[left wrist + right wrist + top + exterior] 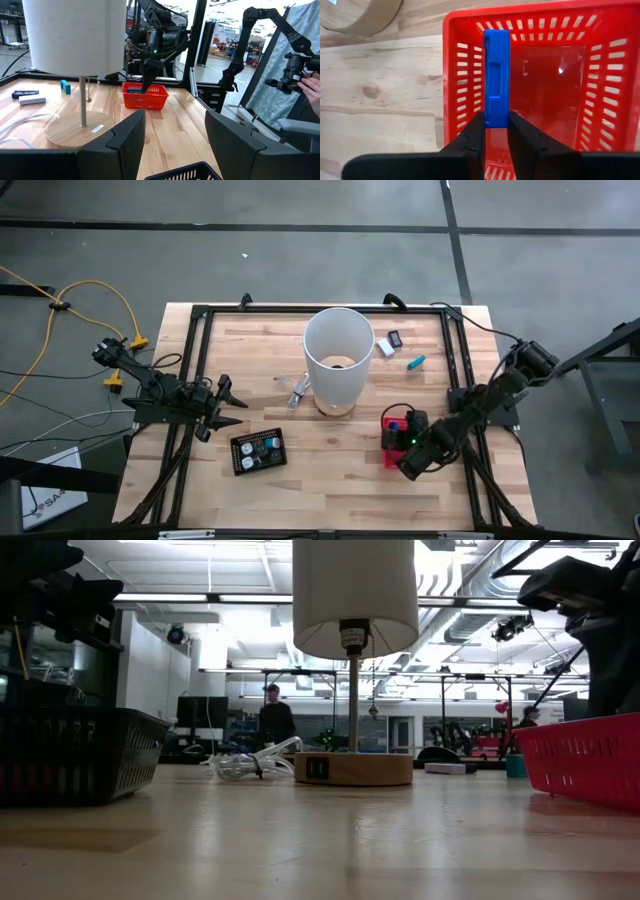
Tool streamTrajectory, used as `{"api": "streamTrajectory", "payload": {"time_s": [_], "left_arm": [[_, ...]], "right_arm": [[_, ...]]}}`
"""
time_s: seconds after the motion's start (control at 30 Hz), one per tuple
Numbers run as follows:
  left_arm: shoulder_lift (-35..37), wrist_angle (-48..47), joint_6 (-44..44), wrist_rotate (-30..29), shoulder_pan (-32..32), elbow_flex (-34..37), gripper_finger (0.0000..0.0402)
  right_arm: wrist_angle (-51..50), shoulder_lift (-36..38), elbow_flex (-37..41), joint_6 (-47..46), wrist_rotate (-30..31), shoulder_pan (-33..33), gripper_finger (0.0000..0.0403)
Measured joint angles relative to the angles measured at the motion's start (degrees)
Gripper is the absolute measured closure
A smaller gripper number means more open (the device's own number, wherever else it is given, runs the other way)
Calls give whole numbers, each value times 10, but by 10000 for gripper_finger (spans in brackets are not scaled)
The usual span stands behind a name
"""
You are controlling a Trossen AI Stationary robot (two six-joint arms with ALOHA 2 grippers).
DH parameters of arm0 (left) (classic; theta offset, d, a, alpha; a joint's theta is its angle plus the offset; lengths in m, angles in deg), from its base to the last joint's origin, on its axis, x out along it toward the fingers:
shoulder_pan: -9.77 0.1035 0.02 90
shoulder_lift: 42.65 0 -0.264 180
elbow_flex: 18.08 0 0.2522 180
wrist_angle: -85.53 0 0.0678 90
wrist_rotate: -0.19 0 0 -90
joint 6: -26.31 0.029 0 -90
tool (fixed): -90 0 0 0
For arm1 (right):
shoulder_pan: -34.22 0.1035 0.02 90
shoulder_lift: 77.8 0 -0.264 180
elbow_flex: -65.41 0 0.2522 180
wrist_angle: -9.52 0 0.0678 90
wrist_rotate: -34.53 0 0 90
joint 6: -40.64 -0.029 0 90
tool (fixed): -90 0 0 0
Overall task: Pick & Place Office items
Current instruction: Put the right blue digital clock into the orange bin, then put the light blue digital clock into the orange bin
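Lamp (337, 360) stands mid-table, its wooden base at the shade's 6 o'clock; it is no part of the sort, only an obstacle. Red basket (545, 75) sits at the lamp's 4 o'clock, presumably the drop point. Black tray (259, 450) at 7 o'clock holds small pieces.

Right gripper (496, 131) hangs over the basket, fingers pressed onto a blue stick (496, 75), held upright above the inner left wall, likely for release inside.

Left gripper (175, 140) waits at the lamp's 9 o'clock, fingers spread, empty.

White block (386, 348), black piece (395, 338), teal piece (416, 362) lie at 2 o'clock, unsorted.

Surface: pale wood planks. Beyond: workshop, a person standing.
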State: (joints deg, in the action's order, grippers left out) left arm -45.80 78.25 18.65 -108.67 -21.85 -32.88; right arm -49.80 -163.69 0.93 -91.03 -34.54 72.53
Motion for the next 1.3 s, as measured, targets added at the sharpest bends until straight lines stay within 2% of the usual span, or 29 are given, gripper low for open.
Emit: {"api": "streamTrajectory", "payload": {"time_s": [0.17,0.7,1.07,1.3], "left_arm": [[0,0,0,0,0,0,202],[0,0,0,0,0,0,202],[0,0,0,0,0,0,202],[0,0,0,0,0,0,202]], "right_arm": [[0,0,0,11,1,-3,350],[-1,0,0,15,1,-2,303],[0,2,0,15,6,-2,304],[-2,47,0,32,23,-1,305]]}}
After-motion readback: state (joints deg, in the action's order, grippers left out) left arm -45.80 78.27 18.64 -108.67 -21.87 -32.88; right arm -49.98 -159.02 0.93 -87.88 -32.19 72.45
